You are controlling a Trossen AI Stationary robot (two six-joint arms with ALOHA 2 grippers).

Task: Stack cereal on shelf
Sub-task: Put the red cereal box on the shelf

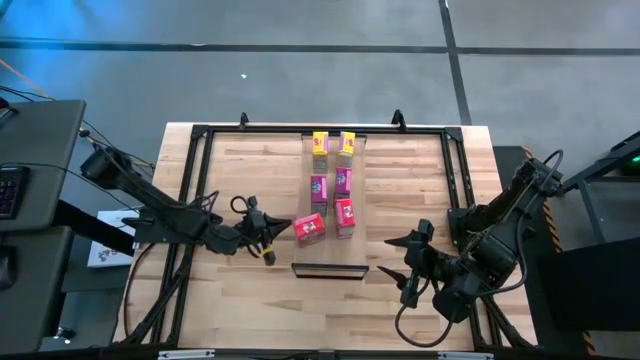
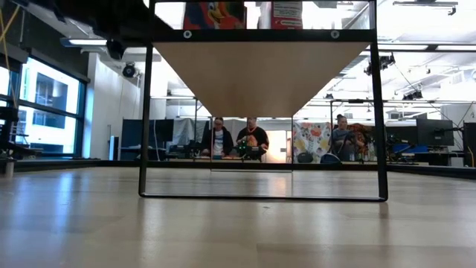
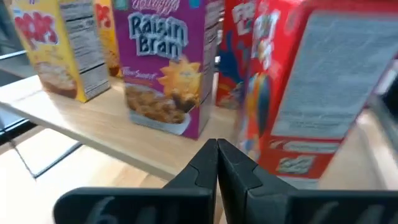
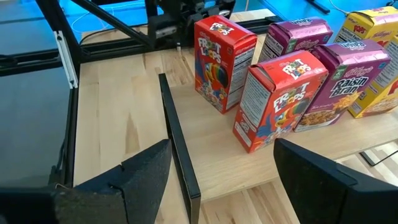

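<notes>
Six small cereal boxes stand upright on the pale shelf (image 1: pixel 330 252) in two rows: two yellow (image 1: pixel 319 143) (image 1: pixel 347 143), two magenta (image 1: pixel 319 187) (image 1: pixel 343 180), two red (image 1: pixel 309 229) (image 1: pixel 346 214). The left red box sits turned a little out of line. My left gripper (image 1: pixel 272 233) is shut, level with the table's left side of that red box (image 3: pixel 311 81), its fingertips (image 3: pixel 217 152) close to the box's side. My right gripper (image 1: pixel 408 264) is open, right of the shelf's dark front edge (image 4: pixel 180 143), and holds nothing. My left gripper points level from the table's left at the left red box (image 4: pixel 217 56) with shut fingers. Whether the fingertips touch the box's side, I cannot tell.
A black metal frame (image 1: pixel 200 190) surrounds the work area and the shelf stands on its own thin black legs on the tabletop (image 2: pixel 260 74). Bare butcher-block lies left and right of the shelf (image 1: pixel 410 190). People sit in the room beyond the table (image 2: pixel 236 138).
</notes>
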